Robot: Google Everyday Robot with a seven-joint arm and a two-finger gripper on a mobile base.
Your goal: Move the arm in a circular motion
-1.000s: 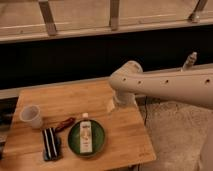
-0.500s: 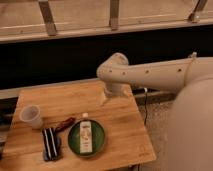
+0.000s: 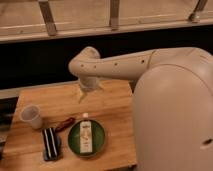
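Above the wooden tabletop, the arm reaches left, and its fat part fills the right side and is cut off at the edge. Under its round bend hangs the claw, hard to make out; it is spread.
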